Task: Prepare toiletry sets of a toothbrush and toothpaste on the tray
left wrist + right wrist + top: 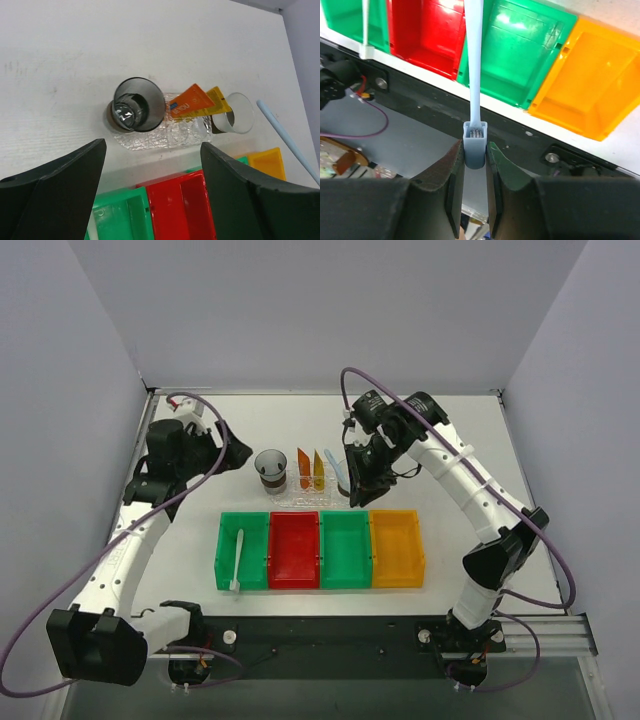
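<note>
We see four bins in a row on the counter. A white toothbrush lies in the leftmost green bin. Behind them the tray carries a clear cup, an orange tube and a yellow-orange tube. The pale blue toothbrush slants alongside, meeting the right arm at its jaws.

On the tray: cup at left end, two tubes at the middle. Before it: row of bins; toothbrush in the bin front-left of it.

White lettering on the orange tube is too blurred to read.
</note>
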You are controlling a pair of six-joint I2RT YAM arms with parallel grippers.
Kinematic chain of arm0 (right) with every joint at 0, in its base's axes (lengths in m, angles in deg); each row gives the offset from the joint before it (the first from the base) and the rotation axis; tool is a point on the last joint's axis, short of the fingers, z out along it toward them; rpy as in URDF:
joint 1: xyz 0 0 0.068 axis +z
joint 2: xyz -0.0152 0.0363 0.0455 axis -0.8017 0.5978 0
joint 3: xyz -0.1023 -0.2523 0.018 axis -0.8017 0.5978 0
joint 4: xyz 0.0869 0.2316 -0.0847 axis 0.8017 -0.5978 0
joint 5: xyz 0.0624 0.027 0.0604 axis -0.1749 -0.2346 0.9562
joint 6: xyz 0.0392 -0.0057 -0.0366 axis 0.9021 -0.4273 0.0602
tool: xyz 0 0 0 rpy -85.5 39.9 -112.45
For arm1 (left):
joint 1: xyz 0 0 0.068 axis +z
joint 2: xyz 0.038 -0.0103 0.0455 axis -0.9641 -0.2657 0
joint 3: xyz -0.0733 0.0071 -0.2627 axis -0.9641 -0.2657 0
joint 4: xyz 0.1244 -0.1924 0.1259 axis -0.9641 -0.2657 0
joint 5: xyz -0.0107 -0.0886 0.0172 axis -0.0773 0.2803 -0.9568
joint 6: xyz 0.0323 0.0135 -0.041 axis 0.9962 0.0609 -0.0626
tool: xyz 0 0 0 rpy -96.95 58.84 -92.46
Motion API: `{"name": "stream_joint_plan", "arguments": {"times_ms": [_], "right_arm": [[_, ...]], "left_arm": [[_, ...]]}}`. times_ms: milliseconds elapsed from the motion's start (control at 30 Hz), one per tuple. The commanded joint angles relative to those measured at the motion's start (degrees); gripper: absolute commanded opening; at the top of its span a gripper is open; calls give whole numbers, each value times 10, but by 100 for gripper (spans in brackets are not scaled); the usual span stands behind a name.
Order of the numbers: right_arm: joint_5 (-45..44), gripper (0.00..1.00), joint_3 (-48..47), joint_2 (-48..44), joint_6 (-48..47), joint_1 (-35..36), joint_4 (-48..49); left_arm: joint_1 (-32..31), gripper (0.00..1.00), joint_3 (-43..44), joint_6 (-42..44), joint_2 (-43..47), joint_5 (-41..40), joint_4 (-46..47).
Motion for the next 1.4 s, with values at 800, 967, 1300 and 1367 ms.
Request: {"name": "stream_joint_plan", "arguments": {"times_ms": [800,967,1300,1367], "right_arm": [[109,0,-8,67,-120,-42,-161],[113,0,6,70,-116,-35,-160],[96,0,-13,95,-95,-17,-160],[99,0,-15,101,-90,-19,-160]], "left_arm": [[58,85,45,24,-50,67,-42],[40,85,49,47,-56,52,-56],[25,85,45,50,-54,47,-62],[25,85,43,54,-51,44,-65]]}}
